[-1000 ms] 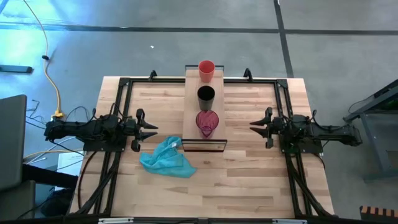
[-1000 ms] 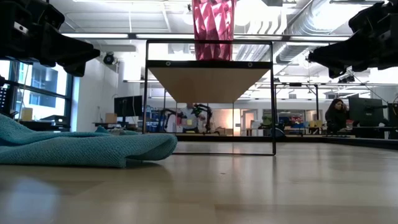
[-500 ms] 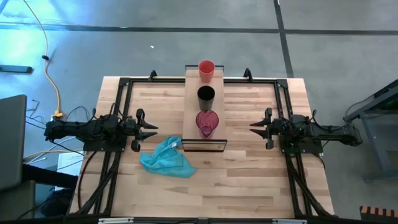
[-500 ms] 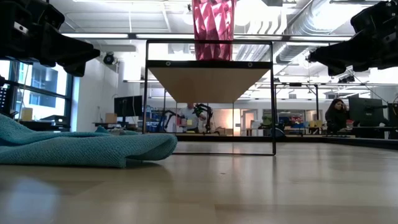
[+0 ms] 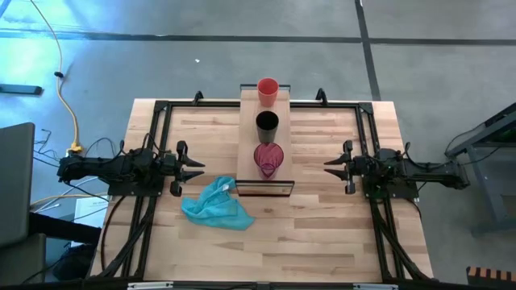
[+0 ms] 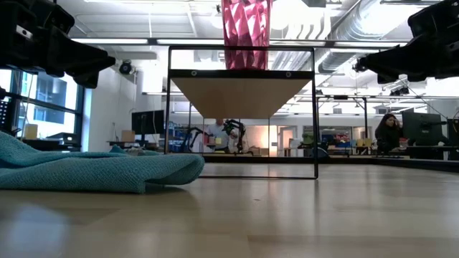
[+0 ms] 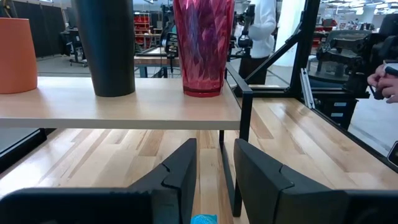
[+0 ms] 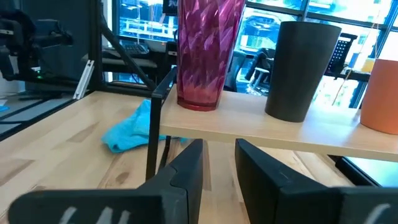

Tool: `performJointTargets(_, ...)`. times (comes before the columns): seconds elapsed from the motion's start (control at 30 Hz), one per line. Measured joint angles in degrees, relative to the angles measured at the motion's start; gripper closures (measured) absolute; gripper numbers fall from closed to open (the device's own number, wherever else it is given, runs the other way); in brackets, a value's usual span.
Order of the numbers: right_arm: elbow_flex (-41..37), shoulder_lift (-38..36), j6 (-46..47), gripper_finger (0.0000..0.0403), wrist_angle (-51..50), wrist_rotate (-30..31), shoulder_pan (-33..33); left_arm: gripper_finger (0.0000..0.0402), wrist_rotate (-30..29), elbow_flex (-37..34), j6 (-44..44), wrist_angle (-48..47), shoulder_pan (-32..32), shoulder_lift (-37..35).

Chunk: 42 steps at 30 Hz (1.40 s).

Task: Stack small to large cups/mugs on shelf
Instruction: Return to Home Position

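Three cups stand upright in a row on the shelf (image 5: 248,153), a pale plank raised on a black frame in mid-table. The small orange-red cup (image 5: 268,89) is at the far end, the black cup (image 5: 267,125) in the middle, and the see-through pinkish-red cup (image 5: 268,159) nearest. My left gripper (image 5: 197,167) waits level at the shelf's left and my right gripper (image 5: 329,165) at its right. Both point at the shelf from a distance. In the wrist views each one, left (image 7: 214,162) and right (image 8: 219,162), stands open with nothing between its fingers.
A light blue cloth (image 5: 216,205) lies crumpled on the slatted tabletop, near the shelf's near left corner and below my left gripper. Black rails (image 5: 153,145) run along the table's sides. Bare wood lies between each gripper and the shelf. A person (image 6: 391,132) sits in the room behind.
My right gripper has rolled a little about its own pointing line without leaving its place. The cups, the cloth and my left gripper have kept still.
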Motion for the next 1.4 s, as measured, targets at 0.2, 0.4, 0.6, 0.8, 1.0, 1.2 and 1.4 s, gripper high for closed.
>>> performJointTargets(0.2, 0.00, 0.00, 0.30, 0.0318, -0.04, 0.40, 0.00, 0.0305, 0.00, 0.00, 0.00, 0.02, 0.00, 0.01)
performJointTargets(0.4, 0.00, 0.02, 2.42, 0.0318, -0.09, 0.59, -0.01, 0.0305, 0.00, 0.00, 0.00, 0.02, -0.01, 0.02)
performJointTargets(0.6, 0.00, 0.02, 2.84, 0.0318, -0.11, 0.66, -0.02, 0.0305, 0.00, 0.00, 0.00, 0.01, 0.00, 0.00)
performJointTargets(0.8, 0.00, 0.02, 2.86, 0.0318, -0.11, 0.66, -0.01, 0.0305, 0.00, 0.00, 0.00, 0.02, 0.01, 0.00)
performJointTargets(1.0, 0.00, 0.02, 2.86, 0.0318, -0.11, 0.66, -0.02, 0.0305, 0.00, 0.00, 0.00, 0.00, 0.01, 0.00)
performJointTargets(1.2, 0.00, 0.02, 2.86, 0.0318, -0.11, 0.66, -0.02, 0.0305, 0.00, 0.00, 0.00, 0.00, 0.01, 0.02)
performJointTargets(1.4, 0.00, 0.02, 2.86, 0.0318, -0.11, 0.66, -0.02, 0.0305, 0.00, 0.00, 0.00, 0.00, 0.00, 0.02)
